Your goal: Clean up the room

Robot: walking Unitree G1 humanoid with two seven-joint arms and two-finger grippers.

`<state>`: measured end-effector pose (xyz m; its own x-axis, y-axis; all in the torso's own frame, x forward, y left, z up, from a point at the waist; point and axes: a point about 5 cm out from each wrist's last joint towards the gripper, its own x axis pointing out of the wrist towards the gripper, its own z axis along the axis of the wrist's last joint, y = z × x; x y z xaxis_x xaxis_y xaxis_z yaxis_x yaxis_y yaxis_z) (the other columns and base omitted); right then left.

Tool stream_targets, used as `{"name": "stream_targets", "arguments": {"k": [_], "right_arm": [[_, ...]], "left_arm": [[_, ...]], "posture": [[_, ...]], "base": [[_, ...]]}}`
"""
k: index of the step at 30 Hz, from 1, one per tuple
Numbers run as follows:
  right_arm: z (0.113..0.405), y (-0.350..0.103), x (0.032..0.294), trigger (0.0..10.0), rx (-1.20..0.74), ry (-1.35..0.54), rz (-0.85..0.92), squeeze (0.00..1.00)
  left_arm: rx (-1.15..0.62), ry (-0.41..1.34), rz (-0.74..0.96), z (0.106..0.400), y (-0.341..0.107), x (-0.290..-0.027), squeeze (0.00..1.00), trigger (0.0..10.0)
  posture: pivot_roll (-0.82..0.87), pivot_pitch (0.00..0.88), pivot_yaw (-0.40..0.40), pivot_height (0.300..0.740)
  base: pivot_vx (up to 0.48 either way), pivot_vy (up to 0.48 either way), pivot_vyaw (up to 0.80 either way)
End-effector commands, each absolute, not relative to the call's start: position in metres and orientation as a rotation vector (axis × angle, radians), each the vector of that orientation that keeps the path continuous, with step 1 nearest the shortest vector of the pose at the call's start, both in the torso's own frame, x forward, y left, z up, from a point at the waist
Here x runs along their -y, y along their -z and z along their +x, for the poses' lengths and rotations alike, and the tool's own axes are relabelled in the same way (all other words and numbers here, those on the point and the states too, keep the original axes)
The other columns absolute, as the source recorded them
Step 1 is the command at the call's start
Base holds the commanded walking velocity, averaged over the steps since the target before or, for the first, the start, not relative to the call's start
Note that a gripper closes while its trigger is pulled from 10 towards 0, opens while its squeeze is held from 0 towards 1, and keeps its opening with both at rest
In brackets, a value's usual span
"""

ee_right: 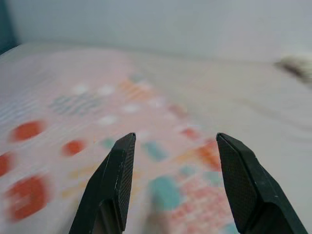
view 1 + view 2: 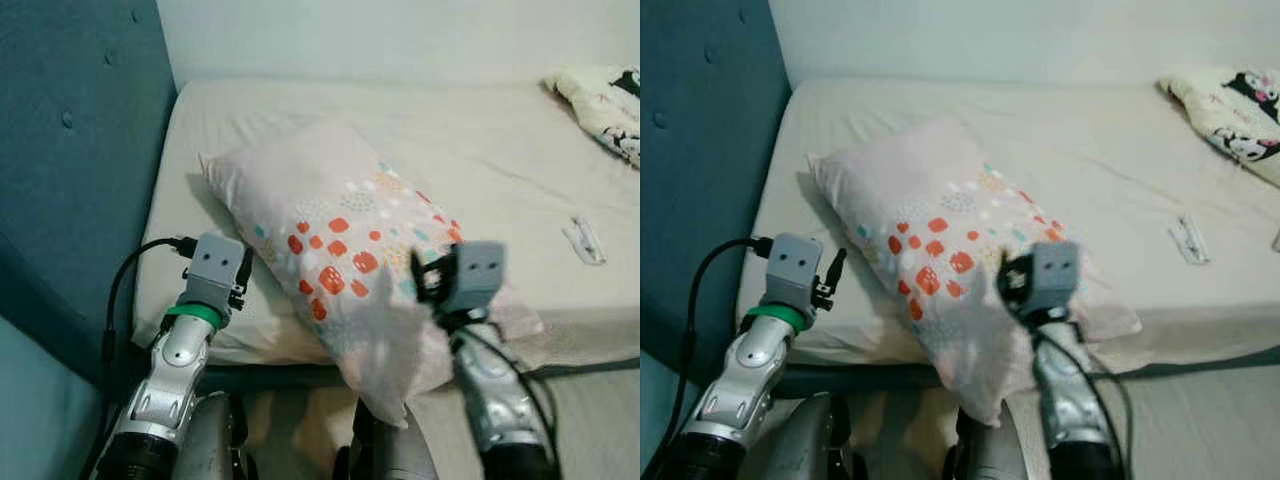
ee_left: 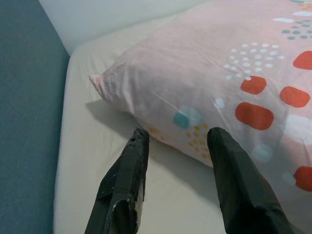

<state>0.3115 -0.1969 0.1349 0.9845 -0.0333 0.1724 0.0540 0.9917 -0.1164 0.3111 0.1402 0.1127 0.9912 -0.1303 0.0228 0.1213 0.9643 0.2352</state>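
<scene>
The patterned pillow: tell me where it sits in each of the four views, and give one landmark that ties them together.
Left eye view: pillow at centre, lying diagonally on the bed, near corner overhanging the edge.
Right eye view: pillow slightly left of centre, same pose.
Left wrist view: pillow just beyond the open black fingers.
Right wrist view: pillow, blurred, beyond the open fingers.
Shared landmark: its red-orange patches.

pillow (image 2: pixel 340 235): soft matt cloth (creased) | headboard (image 2: pixel 70 150): tufted fabric

The bed (image 2: pixel 500 150) holds a pillow (image 2: pixel 340 240) and blanket (image 2: pixel 605 105).
</scene>
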Motion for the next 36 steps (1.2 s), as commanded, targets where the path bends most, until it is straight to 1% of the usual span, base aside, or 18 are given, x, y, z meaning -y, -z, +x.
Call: {"name": "stream_targets", "arguments": {"k": [1, 4, 7, 9, 15, 17, 18, 19, 20, 21, 23, 25, 27, 30, 32, 34, 35, 36], "right_arm": [[0.309, -0.143, 0.210, 10.0, 0.198, 0.085, -0.157, 0.00], [0.303, -0.147, 0.234, 10.0, 0.195, 0.140, -0.177, 0.00], [0.301, -0.144, 0.240, 10.0, 0.181, 0.154, -0.174, 0.00], [0.300, -0.133, 0.251, 10.0, 0.125, 0.176, -0.108, 0.00], [0.313, -0.109, 0.255, 10.0, 0.001, 0.120, -0.043, 0.00], [0.317, -0.104, 0.256, 10.0, -0.035, 0.107, -0.071, 0.00], [0.318, -0.099, 0.273, 10.0, -0.122, 0.163, -0.216, 0.00], [0.318, -0.099, 0.273, 10.0, -0.122, 0.163, -0.216, 0.00], [0.317, -0.098, 0.281, 10.0, -0.152, 0.196, -0.278, 0.00], [0.317, -0.098, 0.281, 10.0, -0.152, 0.196, -0.278, 0.00], [0.309, -0.094, 0.306, 10.0, -0.235, 0.292, -0.360, 0.00], [0.309, -0.094, 0.306, 10.0, -0.235, 0.292, -0.360, 0.00], [0.302, -0.087, 0.321, 10.0, -0.304, 0.339, -0.398, 0.00], [0.301, -0.084, 0.324, 10.0, -0.322, 0.341, -0.417, 0.00], [0.302, -0.074, 0.318, 10.0, -0.375, 0.318, -0.376, 0.00], [0.309, -0.052, 0.286, 10.0, -0.478, 0.196, -0.159, 0.00], [0.309, -0.052, 0.286, 10.0, -0.478, 0.196, -0.159, 0.00], [0.316, -0.046, 0.263, 10.0, -0.497, 0.104, -0.047, 0.00]], "left_arm": [[0.030, 0.142, 0.242, 0.310, -0.110, -0.139, 0.00, 10.0], [0.029, 0.147, 0.240, 0.309, -0.110, -0.138, 0.00, 10.0], [0.029, 0.148, 0.239, 0.309, -0.110, -0.138, 0.00, 10.0], [0.026, 0.156, 0.234, 0.308, -0.111, -0.137, 0.00, 10.0], [-0.007, 0.164, 0.157, 0.307, -0.114, -0.138, 0.00, 10.0], [-0.016, 0.172, 0.145, 0.307, -0.114, -0.138, 0.00, 10.0], [-0.017, 0.180, 0.146, 0.306, -0.116, -0.141, 0.00, 10.0], [-0.017, 0.180, 0.146, 0.306, -0.116, -0.141, 0.00, 10.0], [-0.017, 0.181, 0.147, 0.305, -0.117, -0.143, 0.00, 10.0], [-0.017, 0.181, 0.147, 0.305, -0.117, -0.143, 0.00, 10.0], [-0.030, 0.193, 0.159, 0.302, -0.118, -0.147, 0.00, 10.0], [-0.030, 0.193, 0.159, 0.302, -0.118, -0.147, 0.00, 10.0], [-0.070, 0.229, 0.210, 0.298, -0.115, -0.155, 0.00, 10.0], [-0.086, 0.240, 0.227, 0.296, -0.114, -0.157, 0.00, 10.0], [-0.107, 0.258, 0.246, 0.295, -0.113, -0.161, 0.00, 10.0], [-0.129, 0.278, 0.269, 0.293, -0.115, -0.167, 0.00, 10.0], [-0.129, 0.278, 0.269, 0.293, -0.115, -0.167, 0.00, 10.0], [-0.138, 0.280, 0.276, 0.292, -0.116, -0.169, 0.00, 10.0]], "posture": [[0.02, 0.046, 0.020, 0.595], [0.01, 0.055, 0.028, 0.595], [0.01, 0.056, 0.030, 0.595], [0.00, 0.067, 0.042, 0.595], [0.00, 0.118, 0.081, 0.595], [0.00, 0.129, 0.088, 0.595], [0.02, 0.144, 0.087, 0.595], [0.02, 0.144, 0.087, 0.595], [0.02, 0.144, 0.087, 0.595], [0.02, 0.144, 0.087, 0.595], [0.03, 0.160, 0.093, 0.595], [0.03, 0.160, 0.093, 0.595], [0.05, 0.170, 0.103, 0.595], [0.05, 0.170, 0.103, 0.595], [0.07, 0.171, 0.105, 0.595], [0.08, 0.171, 0.108, 0.595], [0.08, 0.171, 0.108, 0.595], [0.08, 0.172, 0.109, 0.595]], "base": [[0.000, 0.000, 0.00], [0.000, 0.000, 0.00], [0.000, 0.000, 0.00], [0.000, 0.000, 0.00], [0.000, 0.000, 0.00], [0.000, 0.000, 0.00], [0.000, 0.000, 0.00], [0.000, 0.000, 0.00], [0.000, 0.000, 0.00], [0.000, 0.000, 0.00], [0.000, 0.000, 0.00], [0.000, 0.000, 0.00], [0.000, 0.000, 0.00], [0.000, 0.000, 0.00], [0.000, 0.000, 0.00], [0.000, 0.000, 0.00], [0.000, 0.000, 0.00], [0.000, 0.000, 0.00]]}}
